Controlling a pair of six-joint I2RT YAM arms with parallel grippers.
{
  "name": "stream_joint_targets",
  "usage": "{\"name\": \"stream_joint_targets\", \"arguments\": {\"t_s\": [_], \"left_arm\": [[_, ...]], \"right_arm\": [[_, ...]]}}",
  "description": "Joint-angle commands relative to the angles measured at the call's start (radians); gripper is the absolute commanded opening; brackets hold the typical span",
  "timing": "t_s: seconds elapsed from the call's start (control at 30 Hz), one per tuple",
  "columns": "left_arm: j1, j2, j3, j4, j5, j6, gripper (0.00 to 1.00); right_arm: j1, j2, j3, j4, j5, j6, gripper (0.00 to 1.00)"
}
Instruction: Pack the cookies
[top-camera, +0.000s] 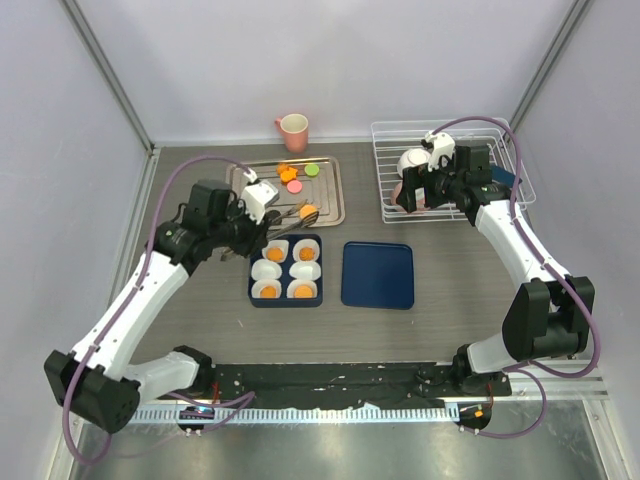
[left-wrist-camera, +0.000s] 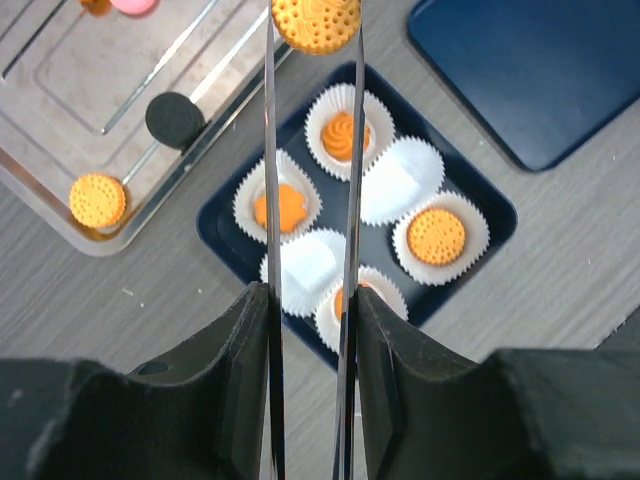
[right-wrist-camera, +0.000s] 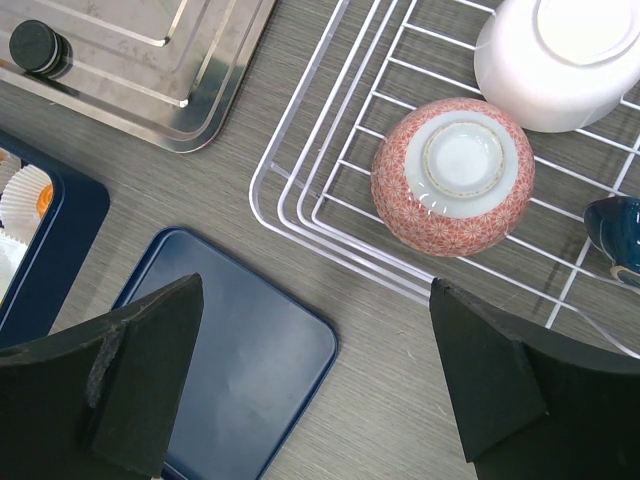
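My left gripper (left-wrist-camera: 310, 296) is shut on metal tongs (left-wrist-camera: 271, 150). The tongs pinch an orange cookie (left-wrist-camera: 316, 22) at their tips, held over the far edge of the dark blue box (left-wrist-camera: 225, 225). The box has six white cups; several hold orange cookies (left-wrist-camera: 437, 236), two are empty (left-wrist-camera: 403, 180). In the top view the gripper (top-camera: 260, 229) is left of the box (top-camera: 286, 300). More cookies lie on the metal tray (left-wrist-camera: 60, 90): orange (left-wrist-camera: 97, 200), black (left-wrist-camera: 175, 119), pink (left-wrist-camera: 133, 5). My right gripper (right-wrist-camera: 315, 290) is open and empty.
A flat dark blue lid (top-camera: 378, 274) lies right of the box. A wire rack (top-camera: 380, 128) at the back right holds an upturned red patterned bowl (right-wrist-camera: 455, 175) and a white bowl (right-wrist-camera: 560, 55). A pink mug (top-camera: 293, 130) stands behind the tray.
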Motion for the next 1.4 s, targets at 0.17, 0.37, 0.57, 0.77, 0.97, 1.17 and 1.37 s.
{"name": "stream_joint_targets", "arguments": {"t_s": [0.17,0.37,0.57,0.77,0.97,1.17,1.37], "left_arm": [[-0.001,-0.106,-0.126,-0.148,0.068,0.091,0.22],[-0.002,-0.144,-0.195,-0.162,0.09,0.121,0.22],[-0.002,-0.136,-0.212,-0.142,0.097,0.118,0.22],[-0.002,-0.112,-0.217,-0.122,0.119,0.114,0.24],[-0.002,-0.098,-0.229,-0.102,0.12,0.109,0.27],[-0.002,-0.095,-0.234,-0.088,0.11,0.103,0.37],[-0.004,-0.103,-0.232,-0.081,0.116,0.092,0.44]], "right_arm": [[-0.002,-0.003,0.007,0.01,-0.008,-0.009,1.0],[0.001,0.008,0.006,0.01,-0.01,-0.011,1.0],[0.001,0.006,0.006,0.008,-0.008,-0.011,1.0],[-0.001,0.003,0.006,0.007,-0.008,-0.013,1.0],[0.001,0.003,0.006,0.008,-0.007,-0.013,1.0],[-0.001,0.003,0.006,0.008,-0.008,-0.013,1.0],[-0.001,0.005,0.006,0.008,-0.008,-0.013,1.0]]}}
